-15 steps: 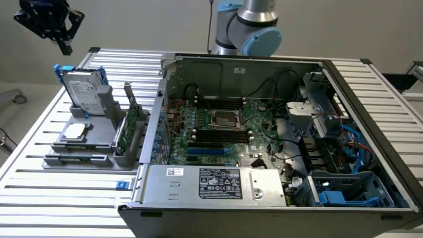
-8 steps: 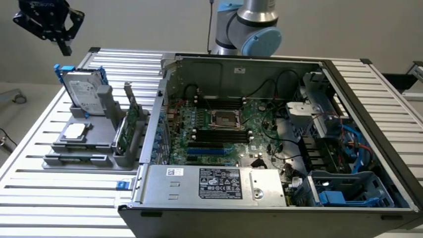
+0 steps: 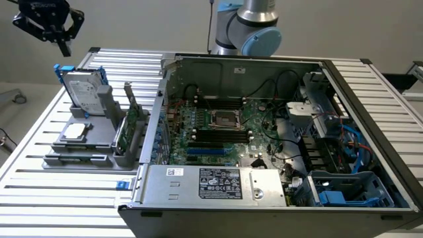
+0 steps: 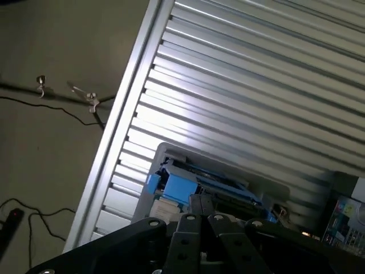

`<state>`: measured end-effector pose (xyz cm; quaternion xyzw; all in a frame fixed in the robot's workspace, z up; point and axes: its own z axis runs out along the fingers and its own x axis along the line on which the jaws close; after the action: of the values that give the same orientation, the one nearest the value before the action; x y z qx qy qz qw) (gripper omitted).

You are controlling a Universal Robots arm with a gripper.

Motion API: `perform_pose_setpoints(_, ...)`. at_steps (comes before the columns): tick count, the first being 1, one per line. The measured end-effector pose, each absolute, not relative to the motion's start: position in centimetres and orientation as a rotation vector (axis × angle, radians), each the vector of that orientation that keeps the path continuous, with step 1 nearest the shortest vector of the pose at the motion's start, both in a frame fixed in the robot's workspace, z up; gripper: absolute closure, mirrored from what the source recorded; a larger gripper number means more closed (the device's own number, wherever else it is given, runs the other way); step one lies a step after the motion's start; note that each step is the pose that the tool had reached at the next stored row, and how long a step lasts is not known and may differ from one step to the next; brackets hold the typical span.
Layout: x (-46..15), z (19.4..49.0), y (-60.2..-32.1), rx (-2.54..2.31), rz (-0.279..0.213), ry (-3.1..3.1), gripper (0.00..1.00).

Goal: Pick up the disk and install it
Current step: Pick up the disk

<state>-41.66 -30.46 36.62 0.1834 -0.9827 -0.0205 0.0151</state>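
Observation:
The disk (image 3: 84, 91) stands on edge in a grey holder (image 3: 79, 159) at the exterior view's left, its white label facing out and its blue carrier showing along the top. My gripper (image 3: 65, 51) hangs well above it, apart from it, with its black fingers closed together and nothing between them. In the wrist view the gripper (image 4: 202, 201) points down at the blue carrier end of the disk (image 4: 179, 188), which stands in the holder on the slatted table.
An open computer case (image 3: 158, 183) with its motherboard (image 3: 225, 126) takes up the table's middle and right. A blue drive cage (image 3: 350, 191) sits in its near right corner. The holder also carries a green circuit card (image 3: 129, 126) and a small silver chip (image 3: 75, 130). Cables (image 4: 40, 108) lie on the floor.

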Motion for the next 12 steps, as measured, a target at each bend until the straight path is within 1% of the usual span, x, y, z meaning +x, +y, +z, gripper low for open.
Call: perform_pose_setpoints(12, -41.66, 36.42, -30.46, 0.900, -0.058, -2.973, 0.89)
